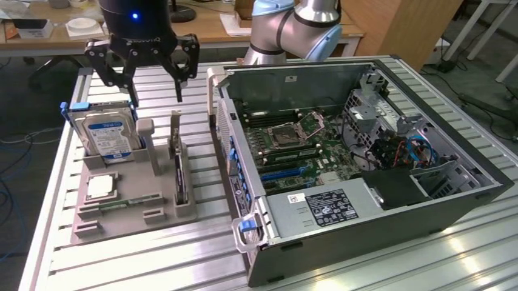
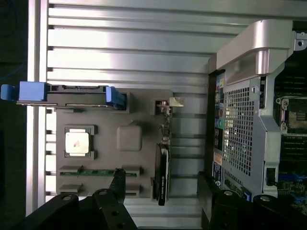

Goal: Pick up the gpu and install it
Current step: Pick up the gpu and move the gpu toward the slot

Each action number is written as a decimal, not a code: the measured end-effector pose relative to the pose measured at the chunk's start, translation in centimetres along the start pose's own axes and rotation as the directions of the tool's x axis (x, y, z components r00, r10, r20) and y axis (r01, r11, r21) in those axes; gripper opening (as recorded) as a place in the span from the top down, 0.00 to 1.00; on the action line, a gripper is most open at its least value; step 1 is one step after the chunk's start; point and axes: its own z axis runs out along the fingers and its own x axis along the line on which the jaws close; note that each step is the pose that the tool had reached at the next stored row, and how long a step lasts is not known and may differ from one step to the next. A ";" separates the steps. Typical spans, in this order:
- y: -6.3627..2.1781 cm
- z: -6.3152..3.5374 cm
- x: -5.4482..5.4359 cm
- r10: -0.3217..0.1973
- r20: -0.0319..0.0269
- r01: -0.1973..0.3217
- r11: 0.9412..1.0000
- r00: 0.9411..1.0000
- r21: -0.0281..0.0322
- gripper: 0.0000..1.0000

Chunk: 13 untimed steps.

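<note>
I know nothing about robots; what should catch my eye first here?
The big open computer case on the exterior view's right grabs the eye, its insides laid bare. On the exterior view's left, a black pincer hangs open above a grey holder, where the gpu stands on edge near a blue-labelled hard drive.
</note>
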 end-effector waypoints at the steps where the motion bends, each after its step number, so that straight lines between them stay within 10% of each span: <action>1: 0.00 0.12 0.0 0.000 0.000 0.000 1.000 1.000 0.000 0.29; 13: -0.47 1.23 0.0 0.000 0.000 0.000 1.000 1.000 0.000 0.29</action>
